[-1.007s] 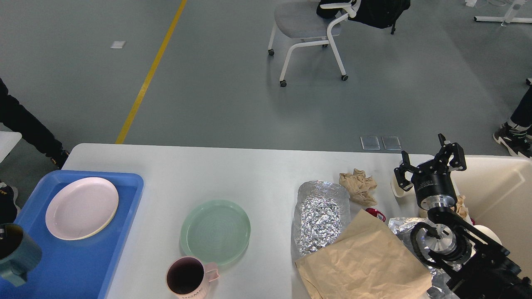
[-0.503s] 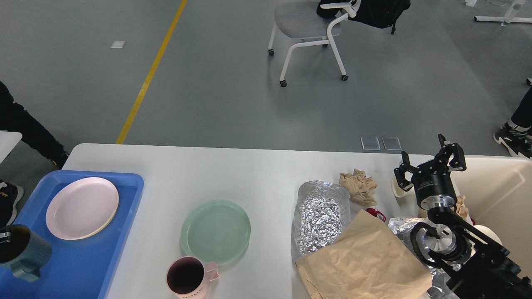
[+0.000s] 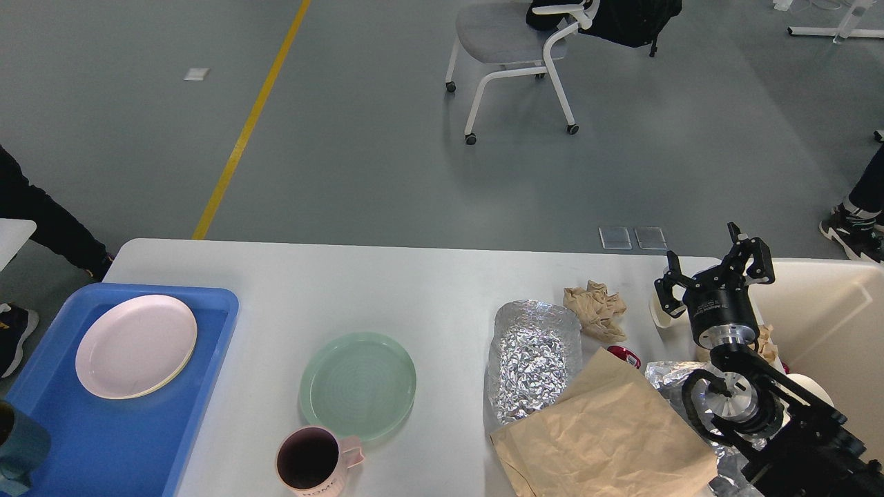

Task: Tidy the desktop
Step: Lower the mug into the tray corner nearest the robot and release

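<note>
Bright even overhead light, soft faint shadows, glints on foil (image 3: pixel 533 359), sharp focus.

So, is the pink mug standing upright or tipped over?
Upright. The pink mug stands on the desktop, its round opening facing up.

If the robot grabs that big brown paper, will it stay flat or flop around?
The brown paper would probably flop and bend, since it looks thin and already creased. It is likely very light, so a push might slide it across the desktop rather than tip anything. One corner overlaps the foil, so pulling it may drag or rustle that too.
</note>
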Motion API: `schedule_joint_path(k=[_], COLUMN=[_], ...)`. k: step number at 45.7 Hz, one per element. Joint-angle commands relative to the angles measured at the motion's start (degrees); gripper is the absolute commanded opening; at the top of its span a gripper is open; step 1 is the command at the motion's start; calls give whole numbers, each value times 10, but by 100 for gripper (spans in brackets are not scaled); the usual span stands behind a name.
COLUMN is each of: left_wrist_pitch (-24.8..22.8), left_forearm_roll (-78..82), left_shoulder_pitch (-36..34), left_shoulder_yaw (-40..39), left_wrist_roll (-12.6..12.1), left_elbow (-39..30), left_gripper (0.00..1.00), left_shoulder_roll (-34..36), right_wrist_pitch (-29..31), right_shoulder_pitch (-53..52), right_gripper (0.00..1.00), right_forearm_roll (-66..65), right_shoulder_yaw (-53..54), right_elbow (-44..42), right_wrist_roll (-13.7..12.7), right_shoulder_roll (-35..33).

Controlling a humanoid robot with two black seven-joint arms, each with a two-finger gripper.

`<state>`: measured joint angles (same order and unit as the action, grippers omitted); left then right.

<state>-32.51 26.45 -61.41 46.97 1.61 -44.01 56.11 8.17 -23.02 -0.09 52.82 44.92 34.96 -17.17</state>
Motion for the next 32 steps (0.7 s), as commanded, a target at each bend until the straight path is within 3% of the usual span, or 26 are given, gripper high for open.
schedule_joint_path(k=[1,4,10,14,32], left_wrist_pitch=[3,7,22,24,15], left_forearm_roll=[-4,-6,-31,-56,-74], left_shoulder_pitch=[9,9,9,9,-1], left_shoulder_yaw=[-10,-13,-14,-11,-6], left_wrist_roll=[0,0,2,2,-1], left_elbow=[1,1,1,0,-18], left_gripper=[1,13,59,78,91], left_shoulder_roll=[-6,-6,-4,-4,6], right_wrist_pitch=[0,0,0,0,0], right_shoulder_pitch=[0,0,0,0,0], right_gripper=[100,100,100,100,100], right_forearm_roll=[0,0,0,0,0], right_shoulder_yaw=[0,0,0,0,-1], right_elbow=[0,0,0,0,0], right_wrist_roll=[-1,0,-1,0,0], right_shoulder_roll=[0,-1,0,0,0])
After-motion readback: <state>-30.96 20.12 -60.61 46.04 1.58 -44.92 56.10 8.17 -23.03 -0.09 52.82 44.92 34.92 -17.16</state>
